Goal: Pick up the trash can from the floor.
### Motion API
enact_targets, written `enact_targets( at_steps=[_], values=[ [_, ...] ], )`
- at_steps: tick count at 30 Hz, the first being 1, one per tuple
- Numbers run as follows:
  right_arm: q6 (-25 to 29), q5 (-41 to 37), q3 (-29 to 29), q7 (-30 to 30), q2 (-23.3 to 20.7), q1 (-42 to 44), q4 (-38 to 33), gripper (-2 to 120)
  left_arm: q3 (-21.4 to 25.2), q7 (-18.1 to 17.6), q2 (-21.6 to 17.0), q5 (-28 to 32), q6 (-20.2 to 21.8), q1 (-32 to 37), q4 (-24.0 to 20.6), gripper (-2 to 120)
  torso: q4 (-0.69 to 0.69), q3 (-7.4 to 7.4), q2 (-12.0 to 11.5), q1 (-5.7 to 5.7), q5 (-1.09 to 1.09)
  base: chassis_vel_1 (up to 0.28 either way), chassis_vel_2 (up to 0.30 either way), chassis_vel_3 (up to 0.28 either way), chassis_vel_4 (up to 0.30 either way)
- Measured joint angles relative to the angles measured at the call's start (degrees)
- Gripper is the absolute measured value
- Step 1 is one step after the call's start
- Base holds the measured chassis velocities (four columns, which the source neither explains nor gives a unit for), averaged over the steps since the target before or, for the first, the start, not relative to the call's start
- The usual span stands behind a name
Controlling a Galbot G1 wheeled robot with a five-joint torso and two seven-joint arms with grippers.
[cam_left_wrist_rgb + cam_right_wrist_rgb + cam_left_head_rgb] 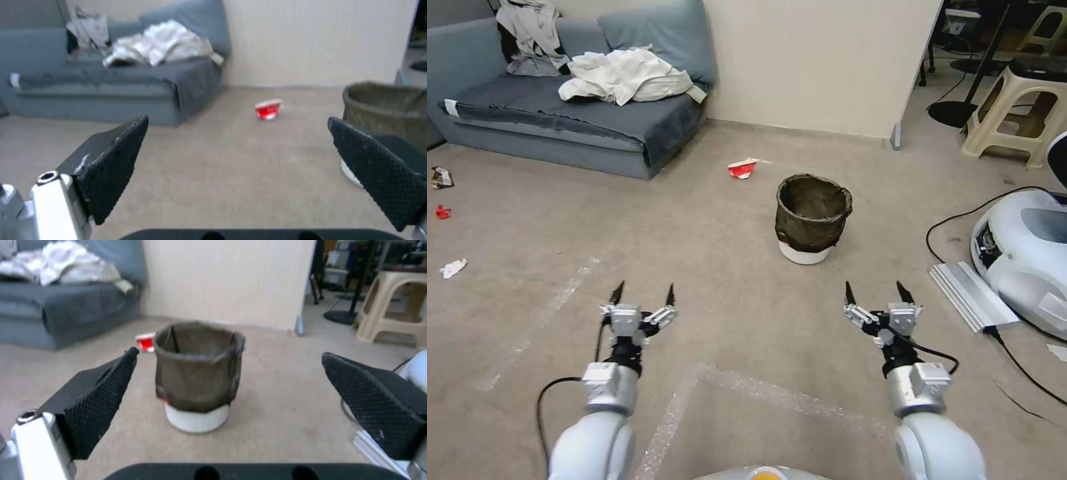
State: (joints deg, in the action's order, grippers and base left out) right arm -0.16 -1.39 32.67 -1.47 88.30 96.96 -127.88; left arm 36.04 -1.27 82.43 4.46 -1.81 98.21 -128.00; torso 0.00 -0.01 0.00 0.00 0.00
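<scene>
While the trash can point(812, 219) stands upright on the floor point(727, 267), ahead of the robot and a little to its right, both arms reach forward above the carpet. The left hand point(644, 293) has its fingers spread apart and holds nothing. The right hand point(877, 292) is likewise spread wide and empty, short of the can. A red-and-white paper cup point(742, 168) lies on its side beyond the can, near a grey sofa point(560, 113).
</scene>
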Motion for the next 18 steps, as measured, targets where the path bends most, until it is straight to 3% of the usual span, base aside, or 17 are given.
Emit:
enact_targets(
  at_steps=[9, 18],
  values=[
    [-0.27, -1.75, 1.23, -1.46, 2.47, 8.92, -14.27, 100, 4.79, -1.4, -3.75, 4.81, -1.98, 9.93, -14.07, 100, -0.01, 0.0, 0.01, 0.0, 0.0, 0.0, 0.0, 0.0, 0.0],
    [-1.48, -2.4, 1.0, -0.95, 2.24, 10.63, -15.94, 100, 6.4, -3.07, -4.99, 6.82, -2.05, 12.82, -15.85, 100, 0.0, 0.0, 0.01, 0.0, 0.0, 0.0, 0.0, 0.0, 0.0]
  ],
)
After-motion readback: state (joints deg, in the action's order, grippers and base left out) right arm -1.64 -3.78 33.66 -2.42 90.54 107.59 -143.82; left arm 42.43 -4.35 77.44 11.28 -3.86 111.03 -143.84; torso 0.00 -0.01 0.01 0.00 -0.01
